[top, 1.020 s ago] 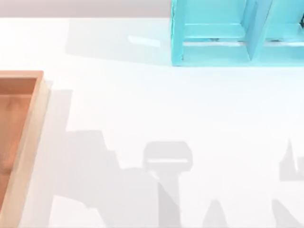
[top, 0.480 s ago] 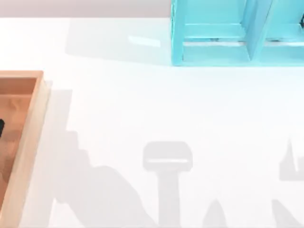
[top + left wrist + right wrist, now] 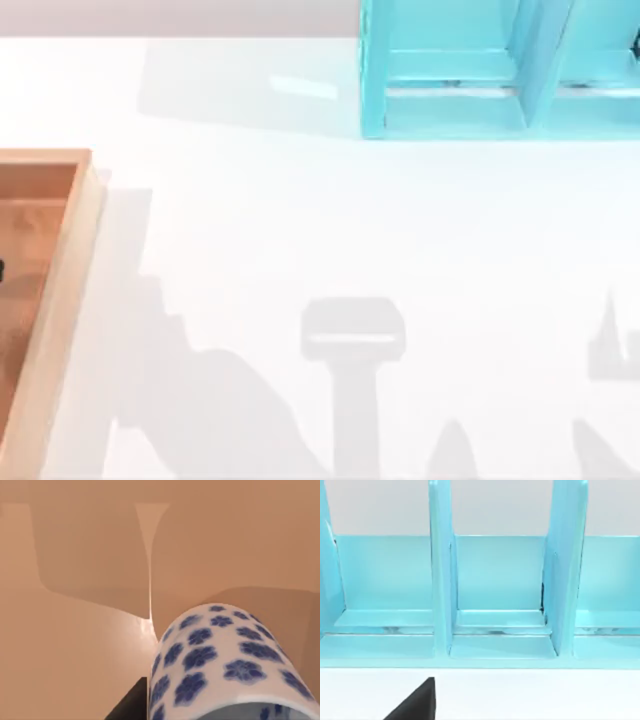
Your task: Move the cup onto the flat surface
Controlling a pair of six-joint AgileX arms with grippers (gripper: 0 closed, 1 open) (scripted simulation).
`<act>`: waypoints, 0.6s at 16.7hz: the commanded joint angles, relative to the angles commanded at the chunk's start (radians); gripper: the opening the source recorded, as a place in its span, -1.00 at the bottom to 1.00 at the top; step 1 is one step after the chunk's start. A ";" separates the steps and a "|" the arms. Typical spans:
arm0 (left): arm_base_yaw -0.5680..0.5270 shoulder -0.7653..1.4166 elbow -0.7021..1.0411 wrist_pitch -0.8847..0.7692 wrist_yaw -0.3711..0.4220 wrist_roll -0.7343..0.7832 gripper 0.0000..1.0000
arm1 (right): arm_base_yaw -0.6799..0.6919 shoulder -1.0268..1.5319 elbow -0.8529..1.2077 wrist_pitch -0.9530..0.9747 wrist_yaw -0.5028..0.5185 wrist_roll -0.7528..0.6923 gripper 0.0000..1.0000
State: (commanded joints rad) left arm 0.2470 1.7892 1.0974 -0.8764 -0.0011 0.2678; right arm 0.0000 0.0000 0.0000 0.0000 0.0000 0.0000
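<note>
The cup (image 3: 225,660), white with blue flowers, stands on the orange-brown floor of the wooden tray (image 3: 75,645), seen close up in the left wrist view. One black finger (image 3: 131,705) of my left gripper (image 3: 1,271) lies against the cup's side, and the gripper is shut on the cup. In the top view a dark sliver of this gripper shows over the tray (image 3: 70,260) at the table's left edge. The flat surface (image 3: 300,230), a glossy white tabletop, spreads to the right of the tray. My right gripper (image 3: 415,704) is parked over the tabletop, facing the shelf.
A turquoise shelf unit (image 3: 450,100) with upright dividers stands at the back right of the table, and its compartments (image 3: 495,630) face the right wrist camera. The tray's raised rim separates the cup from the tabletop. Arm shadows fall across the table's front.
My left arm's shadow shifted left and a dark part of its gripper came into view over the tray, then shrank slightly. The right arm has not moved.
</note>
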 joint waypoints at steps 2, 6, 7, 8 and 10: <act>0.000 0.000 0.000 0.000 0.000 0.000 -0.06 | 0.000 0.000 0.000 0.000 0.000 0.000 1.00; 0.000 0.000 0.000 0.000 0.000 0.000 -0.66 | 0.000 0.000 0.000 0.000 0.000 0.000 1.00; 0.000 0.000 0.000 0.000 0.000 0.000 -0.81 | 0.000 0.000 0.000 0.000 0.000 0.000 1.00; 0.000 0.000 0.000 0.000 0.000 0.000 -0.96 | 0.000 0.000 0.000 0.000 0.000 0.000 1.00; 0.000 0.000 0.000 0.000 0.000 0.000 -1.00 | 0.000 0.000 0.000 0.000 0.000 0.000 1.00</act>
State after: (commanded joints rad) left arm 0.2470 1.7892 1.0974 -0.8764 -0.0011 0.2678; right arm 0.0000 0.0000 0.0000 0.0000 0.0000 0.0000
